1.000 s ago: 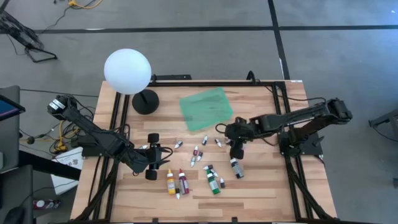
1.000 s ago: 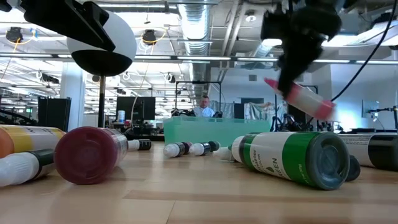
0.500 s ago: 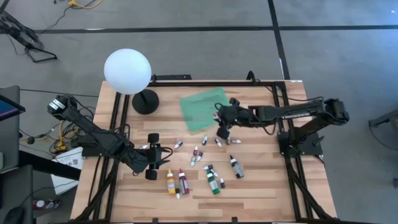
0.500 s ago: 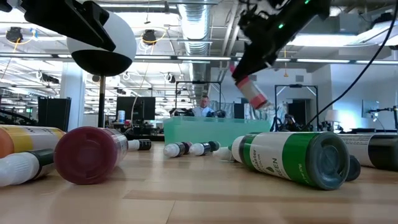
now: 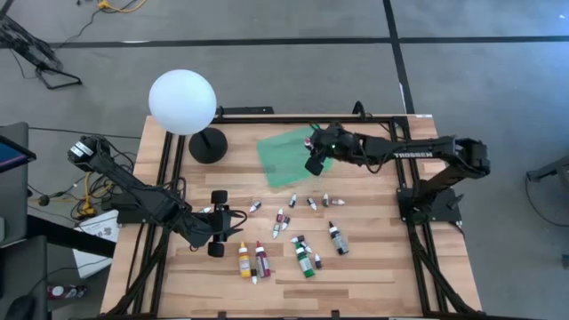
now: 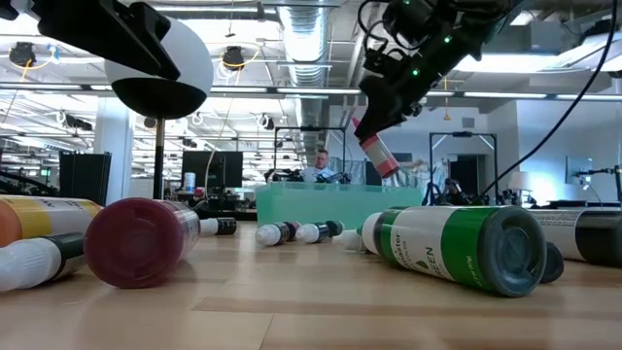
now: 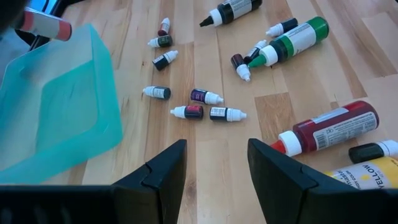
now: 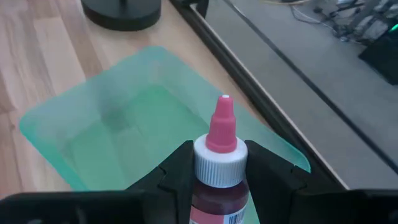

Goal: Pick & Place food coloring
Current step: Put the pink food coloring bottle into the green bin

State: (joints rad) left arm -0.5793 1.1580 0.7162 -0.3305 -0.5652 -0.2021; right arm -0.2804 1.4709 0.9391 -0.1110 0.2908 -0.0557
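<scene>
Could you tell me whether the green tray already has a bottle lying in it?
No, the green tray lies bare, and the right gripper holds the pink-tipped bottle above it.

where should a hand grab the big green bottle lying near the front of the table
Across the middle of the green bottle, coming straight down from above. It lies flat on its side, so the round body sits between the fingers. Mind the small dropper right beside it.

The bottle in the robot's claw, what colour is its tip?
Pink, above a white collar; the bottle shows best in the right wrist view.
</scene>
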